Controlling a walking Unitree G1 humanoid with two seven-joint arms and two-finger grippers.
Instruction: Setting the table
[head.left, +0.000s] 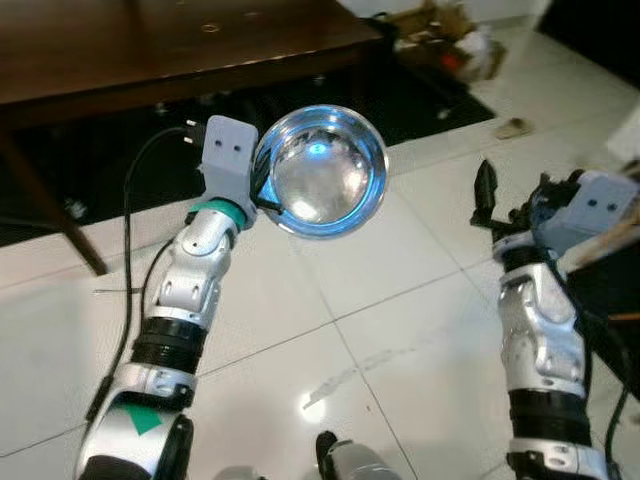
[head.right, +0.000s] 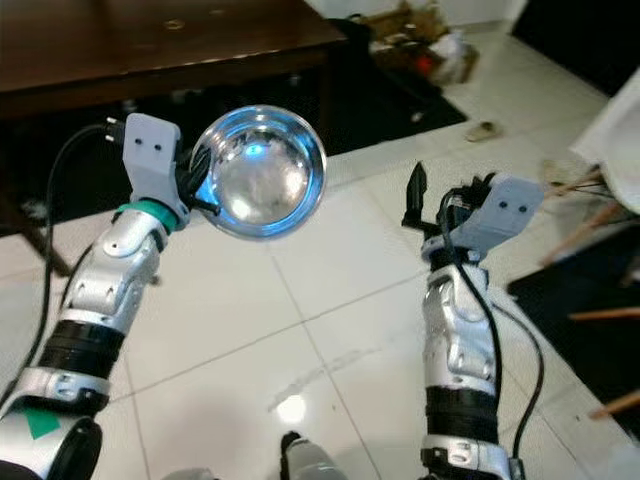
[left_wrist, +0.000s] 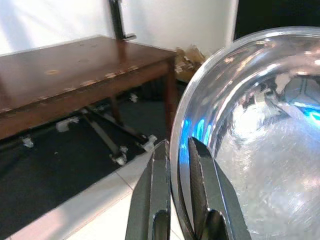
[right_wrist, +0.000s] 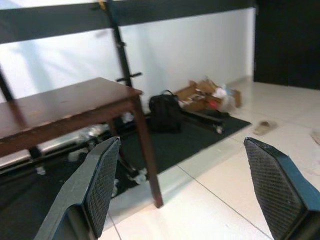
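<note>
A: What is on the left?

B: The left gripper (head.left: 262, 190), raised on its silver arm over the glossy white tiled floor (head.left: 400, 300), pinches the rim of a shiny round steel bowl (head.left: 322, 170). One black finger lies inside the rim and one outside, closed on the metal. The bowl is held up in the air, tilted so its hollow faces the camera, near the edge of the dark brown wooden table (head.left: 150, 40) at the far left.

A: And further right?

B: A dark rug (right_wrist: 200, 135) spreads under and beside the table. Far off by the wall sit a black bag (right_wrist: 163, 112) and what seem to be crumpled cardboard boxes (right_wrist: 207, 95), though they are blurred. The right gripper (right_wrist: 185, 185) is lifted at the near right, fingers spread wide with nothing between them.
</note>
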